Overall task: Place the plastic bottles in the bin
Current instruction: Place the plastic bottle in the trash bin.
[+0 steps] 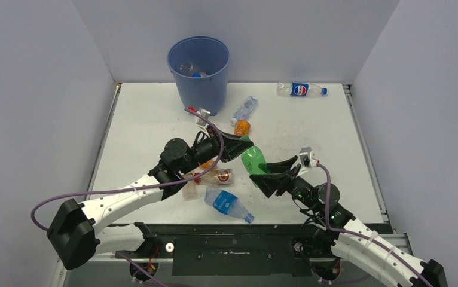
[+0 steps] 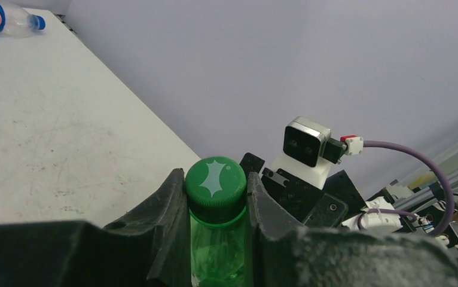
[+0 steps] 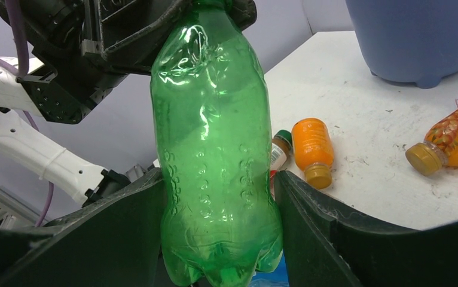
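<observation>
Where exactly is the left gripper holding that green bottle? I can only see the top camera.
Observer: On the left wrist view, the left gripper is pinching the green bottle at the neck, fingertips level with its green cap.
Operator: Is the right gripper on it too?
Observer: Yes. On the right wrist view the right gripper has a finger against each side of the lower body.
Operator: Is the bottle damaged?
Observer: Its upper body is creased, and it looks empty.

One bin (image 1: 198,89); one green bottle (image 1: 252,160); one Pepsi bottle (image 1: 301,89); two orange bottles (image 3: 311,143); two blue-label clear bottles (image 1: 225,202); inside bin, count unclear.
</observation>
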{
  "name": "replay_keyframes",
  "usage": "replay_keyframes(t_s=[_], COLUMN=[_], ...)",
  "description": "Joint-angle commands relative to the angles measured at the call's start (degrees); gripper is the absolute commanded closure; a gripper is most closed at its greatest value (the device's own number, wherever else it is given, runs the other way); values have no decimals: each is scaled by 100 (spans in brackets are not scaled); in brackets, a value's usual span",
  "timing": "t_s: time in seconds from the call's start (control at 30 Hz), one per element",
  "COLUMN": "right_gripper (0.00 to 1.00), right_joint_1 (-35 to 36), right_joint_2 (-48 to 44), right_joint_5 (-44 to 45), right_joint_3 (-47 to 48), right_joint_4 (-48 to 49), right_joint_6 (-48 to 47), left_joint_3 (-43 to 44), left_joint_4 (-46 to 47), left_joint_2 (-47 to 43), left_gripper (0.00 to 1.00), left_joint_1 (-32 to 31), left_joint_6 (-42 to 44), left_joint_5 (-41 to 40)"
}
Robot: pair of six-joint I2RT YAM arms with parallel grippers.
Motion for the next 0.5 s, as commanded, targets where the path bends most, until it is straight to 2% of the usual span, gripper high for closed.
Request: replay_keyframes(t_s=[0.0, 0.03, 0.1, 0.13, 0.3, 0.47], right_gripper=[88, 70, 22, 7, 10, 10], right_joint_1=[55, 52, 60, 59, 66, 60], right_joint_2=[27, 36, 62, 67, 107, 40], right_joint_5=[111, 132, 230, 302, 542, 791], right_joint_3=[127, 180, 345, 473, 1501, 2340], right_joint_4=[157, 27, -356, -615, -2376, -3583], right_joint_6=[24, 40, 46, 40, -397, -686], left_joint_3=[350, 362, 413, 468, 929, 1544], left_joint_4=[238, 224, 119, -22, -903, -1409], left_joint_2=[8, 0, -54, -113, -484, -808], left_gripper=[100, 100, 100, 100, 100, 100], left_joint_1=[-55, -55, -56, -55, 9, 312], left_joint_6=[224, 249, 366, 492, 1550, 2783], left_joint_5=[95, 78, 30, -76, -718, -1496])
